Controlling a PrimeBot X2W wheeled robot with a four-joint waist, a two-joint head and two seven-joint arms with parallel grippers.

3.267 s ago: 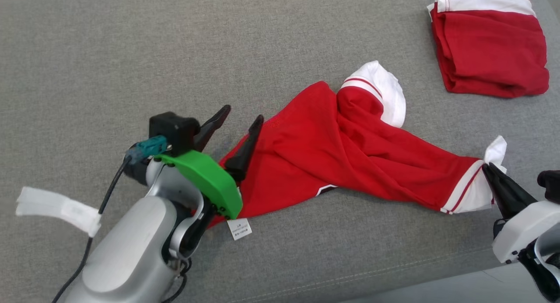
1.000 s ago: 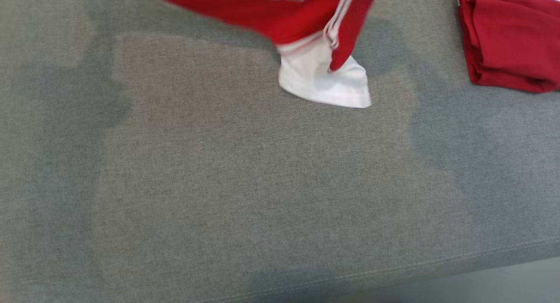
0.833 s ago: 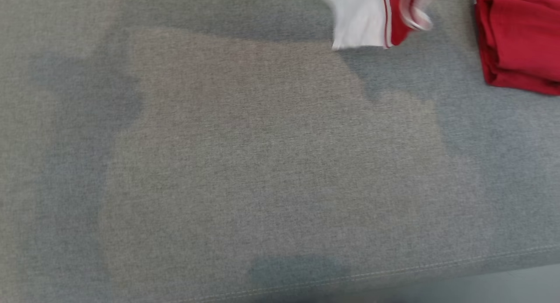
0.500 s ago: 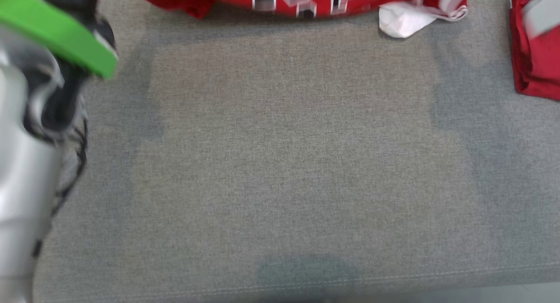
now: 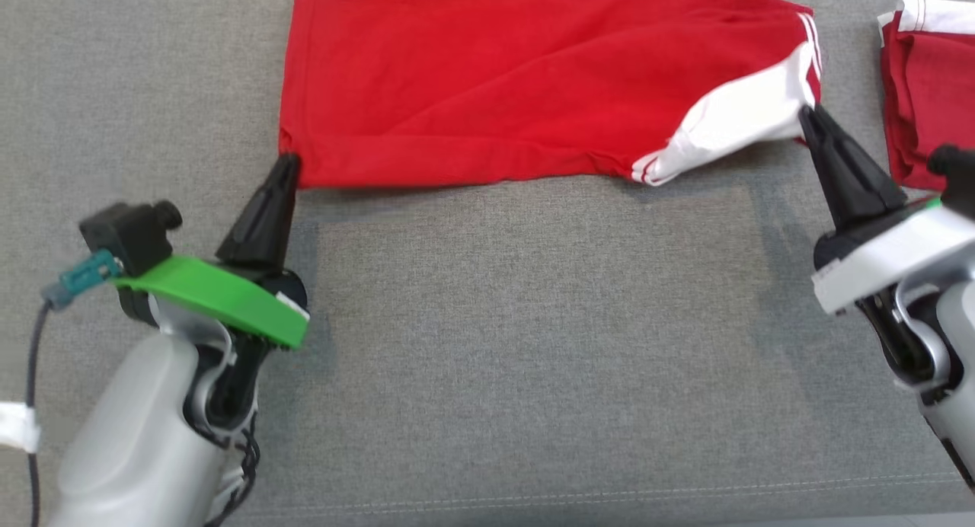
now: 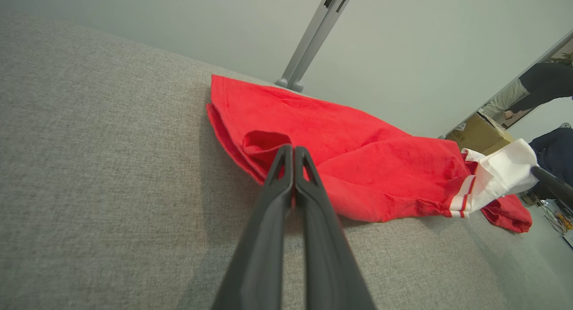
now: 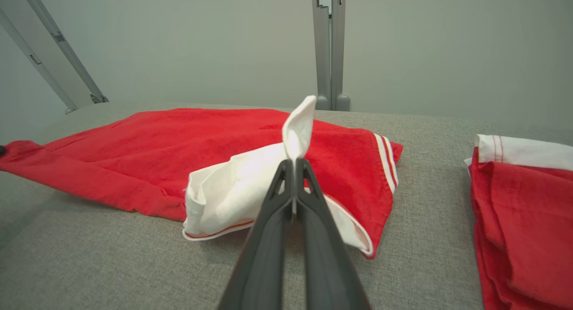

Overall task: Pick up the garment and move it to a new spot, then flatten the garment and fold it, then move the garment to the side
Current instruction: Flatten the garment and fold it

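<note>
Jaws on both arms are clenched on cloth: the left gripper (image 5: 286,164) pinches the near left corner of the garment (image 5: 495,78), and the right gripper (image 5: 806,117) pinches its white sleeve (image 5: 731,119) at the right end. In the left wrist view a small red fold sits between the closed fingertips, raised a little off the cushion (image 5: 495,321). In the right wrist view a flap of white sleeve stands up past the closed tips, and the rest of the sleeve is bunched just behind them. The garment lies spread across the far part of the grey cushion, plain red side up and mostly flat, with shallow wrinkles along its near edge. Its near edge runs between the two grippers, and the sleeve end is drawn out toward the right one. A folded pile (image 5: 925,100) of red and white cloth lies at the far right, apart from the garment and just beyond the right gripper. Grey metal posts (image 7: 329,45) stand behind the cushion against a pale wall.
</note>
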